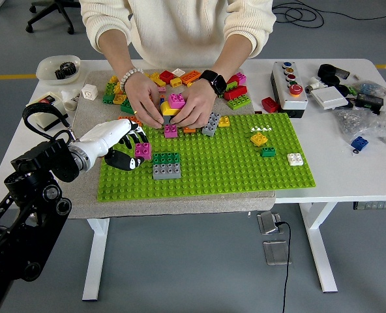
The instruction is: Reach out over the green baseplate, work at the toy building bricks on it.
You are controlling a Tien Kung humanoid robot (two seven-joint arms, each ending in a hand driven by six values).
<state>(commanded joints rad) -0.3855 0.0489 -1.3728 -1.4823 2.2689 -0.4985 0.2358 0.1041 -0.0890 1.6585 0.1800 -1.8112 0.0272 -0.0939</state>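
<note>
While the person at the far side of the table bends over the green baseplate (245,163), both of that person's hands (170,104) close around a small stack of bricks, a pink brick (176,100) on top of a yellow one (169,111), held at the baseplate's far left edge. Another pink brick (171,131) sits on the baseplate just below those hands. The robot's left hand (124,145) reaches in over the baseplate's left edge, fingers curled around a magenta brick (143,151). Just right of that brick, a green brick behind a grey brick (166,167) stands on the baseplate, close to the robot's fingers but apart from them. Toward the baseplate's right side lie a yellow brick (259,139), a small green brick (268,152) and a white brick (295,159). Loose bricks (232,91) are heaped behind the baseplate's far edge.
</note>
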